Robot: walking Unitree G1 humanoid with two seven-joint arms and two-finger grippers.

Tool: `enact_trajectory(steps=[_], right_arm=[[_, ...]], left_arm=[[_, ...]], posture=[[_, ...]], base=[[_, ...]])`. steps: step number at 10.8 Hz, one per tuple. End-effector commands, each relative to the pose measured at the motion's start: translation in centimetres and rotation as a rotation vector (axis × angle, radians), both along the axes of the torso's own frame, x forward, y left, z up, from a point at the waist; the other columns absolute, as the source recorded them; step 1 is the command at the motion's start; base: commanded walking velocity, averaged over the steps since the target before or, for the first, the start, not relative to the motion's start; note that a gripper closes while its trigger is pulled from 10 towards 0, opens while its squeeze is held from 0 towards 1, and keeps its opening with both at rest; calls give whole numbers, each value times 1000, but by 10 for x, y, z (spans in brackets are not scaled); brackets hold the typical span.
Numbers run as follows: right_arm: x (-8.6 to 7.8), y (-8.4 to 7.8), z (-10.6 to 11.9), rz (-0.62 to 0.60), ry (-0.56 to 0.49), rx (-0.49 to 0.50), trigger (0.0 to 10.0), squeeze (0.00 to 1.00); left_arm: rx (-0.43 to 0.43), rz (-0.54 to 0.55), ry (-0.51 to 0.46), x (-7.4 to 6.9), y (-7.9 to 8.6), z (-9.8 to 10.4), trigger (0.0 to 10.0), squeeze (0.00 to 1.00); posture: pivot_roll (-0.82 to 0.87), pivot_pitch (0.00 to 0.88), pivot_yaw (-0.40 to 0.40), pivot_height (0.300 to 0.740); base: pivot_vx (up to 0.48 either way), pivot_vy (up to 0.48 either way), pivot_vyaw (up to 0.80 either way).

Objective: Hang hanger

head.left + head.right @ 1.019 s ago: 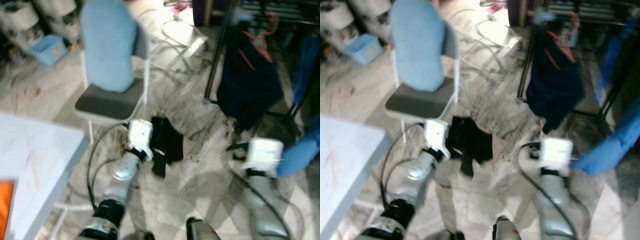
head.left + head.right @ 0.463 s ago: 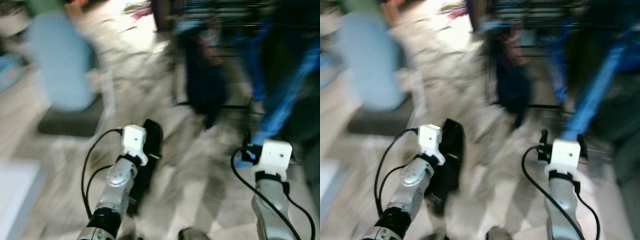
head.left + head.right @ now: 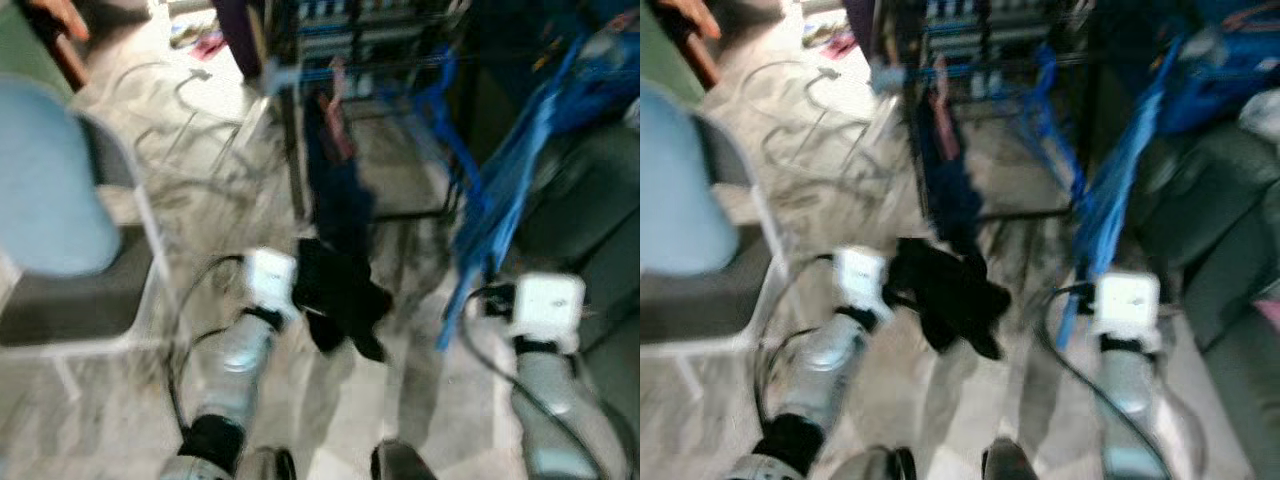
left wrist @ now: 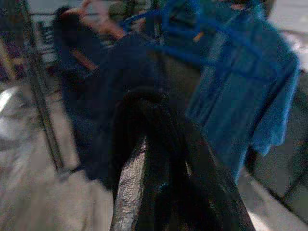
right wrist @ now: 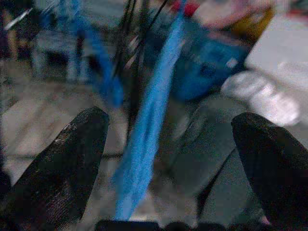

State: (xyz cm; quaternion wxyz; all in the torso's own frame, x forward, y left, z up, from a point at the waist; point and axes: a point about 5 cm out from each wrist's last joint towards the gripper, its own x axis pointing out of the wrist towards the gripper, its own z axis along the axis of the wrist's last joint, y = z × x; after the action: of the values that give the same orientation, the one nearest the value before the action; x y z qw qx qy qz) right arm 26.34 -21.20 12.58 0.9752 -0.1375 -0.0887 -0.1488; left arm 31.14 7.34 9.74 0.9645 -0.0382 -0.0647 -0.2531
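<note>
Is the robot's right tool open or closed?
Open. In the right wrist view the right tool has its two black fingers far apart, with nothing between them.

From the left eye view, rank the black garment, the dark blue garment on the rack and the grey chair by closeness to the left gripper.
1. black garment: held in the shut jaws of the left gripper.
2. dark blue garment: ahead, hanging on the rack.
3. grey chair: off to the left.

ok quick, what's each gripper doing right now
Left gripper: shut on a black garment.
Right gripper: open, holding nothing, facing the blue clothes on the rack.
</note>
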Motion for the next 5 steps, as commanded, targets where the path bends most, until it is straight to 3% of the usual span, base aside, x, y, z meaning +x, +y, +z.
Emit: enact_trajectory(steps=[1,2,5], right_arm=[[1,11,0,34,5,15,10000,0],[2,12,-1,54,10,12,10000,0],[1,11,0,50,15,-2,10000,0]], left_arm=[[10,45,-22,2,15,4,10000,0],[10,48,-20,2,15,3,10000,0],[24,48,-5,0,15,-1,10000,0]], posture=[[-200,197,73,740],[-200,198,72,740],[-202,201,72,740]], base=[[341,0,0],[319,0,0],[317,245,0]])
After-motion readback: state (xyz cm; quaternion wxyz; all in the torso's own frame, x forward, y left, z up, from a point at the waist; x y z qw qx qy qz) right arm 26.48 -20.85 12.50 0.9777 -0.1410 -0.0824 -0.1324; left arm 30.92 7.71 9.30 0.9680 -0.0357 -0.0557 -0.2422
